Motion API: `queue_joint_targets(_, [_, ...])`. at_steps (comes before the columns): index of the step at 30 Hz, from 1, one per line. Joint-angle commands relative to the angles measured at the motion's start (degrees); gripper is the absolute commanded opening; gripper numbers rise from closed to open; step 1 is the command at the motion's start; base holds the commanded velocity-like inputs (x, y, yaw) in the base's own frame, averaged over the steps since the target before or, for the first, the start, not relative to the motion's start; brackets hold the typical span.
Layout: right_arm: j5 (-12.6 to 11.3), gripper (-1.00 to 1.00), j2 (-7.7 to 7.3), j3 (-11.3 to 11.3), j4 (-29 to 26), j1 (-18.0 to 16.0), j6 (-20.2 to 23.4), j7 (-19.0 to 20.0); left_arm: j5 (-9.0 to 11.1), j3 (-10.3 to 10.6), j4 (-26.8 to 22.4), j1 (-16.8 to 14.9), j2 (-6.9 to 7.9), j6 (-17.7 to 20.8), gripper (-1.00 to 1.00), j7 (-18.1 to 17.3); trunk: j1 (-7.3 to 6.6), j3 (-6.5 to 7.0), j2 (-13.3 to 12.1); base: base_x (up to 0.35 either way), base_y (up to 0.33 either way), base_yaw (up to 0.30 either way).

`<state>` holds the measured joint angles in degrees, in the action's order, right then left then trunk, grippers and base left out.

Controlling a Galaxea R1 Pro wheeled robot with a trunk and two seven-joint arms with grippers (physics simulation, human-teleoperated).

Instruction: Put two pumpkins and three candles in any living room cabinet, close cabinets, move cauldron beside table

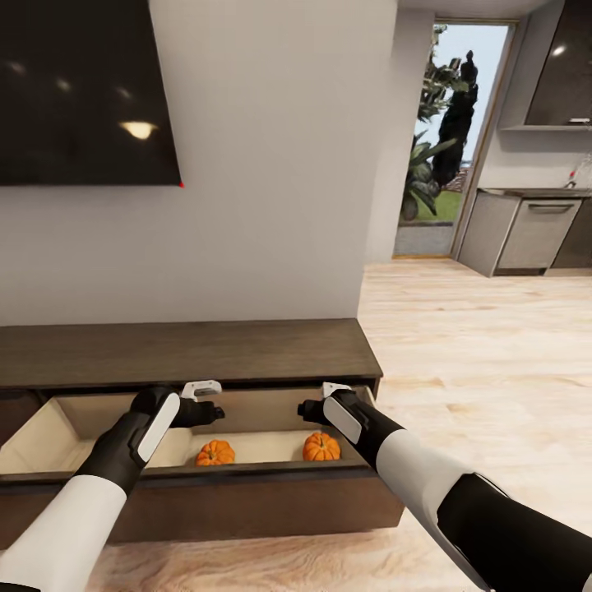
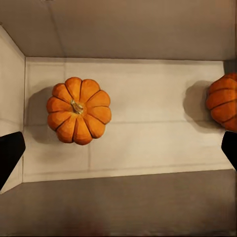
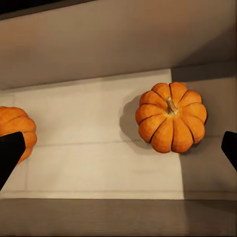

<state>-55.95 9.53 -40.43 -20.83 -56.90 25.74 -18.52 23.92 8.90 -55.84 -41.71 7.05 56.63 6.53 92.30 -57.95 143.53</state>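
Observation:
The low dark brown cabinet (image 1: 189,352) stands against the wall with its pale-lined drawer (image 1: 57,427) pulled open. Two orange pumpkins rest on the drawer floor: the left pumpkin (image 1: 215,452) (image 2: 79,110) (image 3: 15,129) and the right pumpkin (image 1: 321,446) (image 3: 172,117) (image 2: 224,101). My left gripper (image 1: 210,400) (image 2: 118,153) hovers open above the left pumpkin, holding nothing. Above the right pumpkin my right gripper (image 1: 317,400) (image 3: 118,150) is open and empty too. The candles, the cauldron and the table are out of view.
A dark TV screen (image 1: 82,90) hangs on the wall above the cabinet. Bare wooden floor (image 1: 477,353) stretches to the right, toward grey kitchen cupboards (image 1: 526,234) and a glass door (image 1: 448,131) with plants outside.

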Motion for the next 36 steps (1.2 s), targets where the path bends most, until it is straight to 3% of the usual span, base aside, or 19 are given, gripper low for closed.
queue_joint_targets(1, [-0.6,1.0,-0.04,-0.4,-0.1,-0.1,0.1,-0.5,0.6,0.2,-0.1,0.0,0.08,0.1,1.0,0.6,-0.05,0.17,0.0,-0.076,0.0,0.0])
queue_joint_targets(23, [-0.6,1.0,-0.04,-0.4,-0.1,-0.1,0.0,-0.5,0.6,0.2,-0.1,0.0,0.11,0.1,1.0,0.6,-0.61,5.04,-0.3,-0.058,0.0,0.0])
queue_joint_targets(29, [-0.6,1.0,-0.04,-0.4,-0.1,-0.1,0.0,-0.5,0.6,0.2,-0.1,0.0,0.07,0.1,1.0,0.6,-1.83,6.14,-2.5,-0.023,0.0,0.0])
queue_joint_targets(36, [-0.6,1.0,-0.04,-0.4,-0.2,-0.1,0.0,-0.5,0.6,0.2,-0.1,0.0,0.06,0.1,1.0,0.6,-3.37,7.4,-5.3,-0.273,0.0,0.0])
